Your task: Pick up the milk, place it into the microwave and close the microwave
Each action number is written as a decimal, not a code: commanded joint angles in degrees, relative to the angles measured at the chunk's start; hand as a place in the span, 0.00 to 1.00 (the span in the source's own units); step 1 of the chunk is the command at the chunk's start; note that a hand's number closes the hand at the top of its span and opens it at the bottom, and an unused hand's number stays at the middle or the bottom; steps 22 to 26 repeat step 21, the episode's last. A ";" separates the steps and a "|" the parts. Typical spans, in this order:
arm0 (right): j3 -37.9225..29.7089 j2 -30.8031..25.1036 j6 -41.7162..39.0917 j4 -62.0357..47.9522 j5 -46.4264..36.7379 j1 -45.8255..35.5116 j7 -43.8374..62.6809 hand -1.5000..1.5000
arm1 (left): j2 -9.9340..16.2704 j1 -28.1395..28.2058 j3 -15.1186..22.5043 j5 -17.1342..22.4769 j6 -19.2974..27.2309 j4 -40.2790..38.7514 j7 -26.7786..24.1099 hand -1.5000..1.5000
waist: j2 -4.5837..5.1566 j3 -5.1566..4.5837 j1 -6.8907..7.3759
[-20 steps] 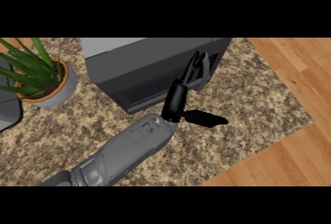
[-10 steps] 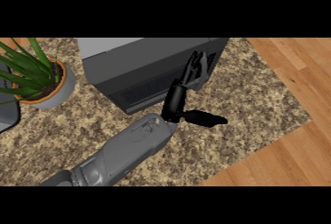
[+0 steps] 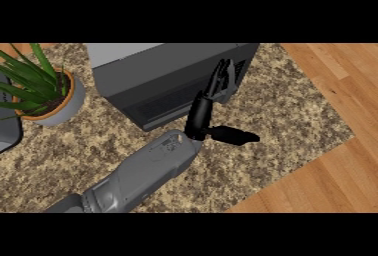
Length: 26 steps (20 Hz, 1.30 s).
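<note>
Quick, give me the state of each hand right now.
Right hand: not in view.
Left hand: open, fingers straight against the front of the microwave, thumb out to the side, holding nothing.

You look down on a speckled granite counter [image 3: 295, 115], with warm wood flooring [image 3: 336, 170] beyond its right edge. A potted plant [image 3: 37, 90] stands at your left.
</note>
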<state>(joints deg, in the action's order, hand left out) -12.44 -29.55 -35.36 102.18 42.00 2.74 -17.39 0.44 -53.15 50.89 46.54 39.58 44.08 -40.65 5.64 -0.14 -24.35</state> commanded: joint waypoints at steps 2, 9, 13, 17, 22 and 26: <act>0.60 -0.23 -0.38 0.14 1.13 -0.03 0.78 0.00 | -0.42 -3.13 -1.41 2.13 0.12 -2.91 0.92 0.00 | 0.41 0.02 -0.54; 0.22 -0.93 0.08 0.16 2.62 -0.54 1.71 0.00 | -0.37 -4.50 0.84 2.70 -1.97 -7.80 5.21 1.00 | 0.52 0.51 0.01; -0.74 -1.93 0.35 0.29 2.91 -0.72 2.12 0.00 | 4.89 -5.49 3.12 -1.49 3.44 -12.44 5.28 0.00 | -0.53 0.98 1.89; -1.37 -2.36 0.72 0.59 3.52 -0.64 2.40 0.00 | 4.63 -6.50 2.78 -0.87 4.78 -14.11 7.69 0.00 | -0.60 0.92 3.19; -1.72 -2.64 0.96 0.95 3.85 0.05 2.80 0.00 | 3.73 -7.21 3.46 -1.02 5.41 -15.08 8.70 0.00 | -0.67 0.81 3.67; -1.72 -2.64 0.96 0.95 3.85 0.05 2.80 0.00 | 3.73 -7.21 3.46 -1.02 5.41 -15.08 8.70 0.00 | -0.67 0.81 3.67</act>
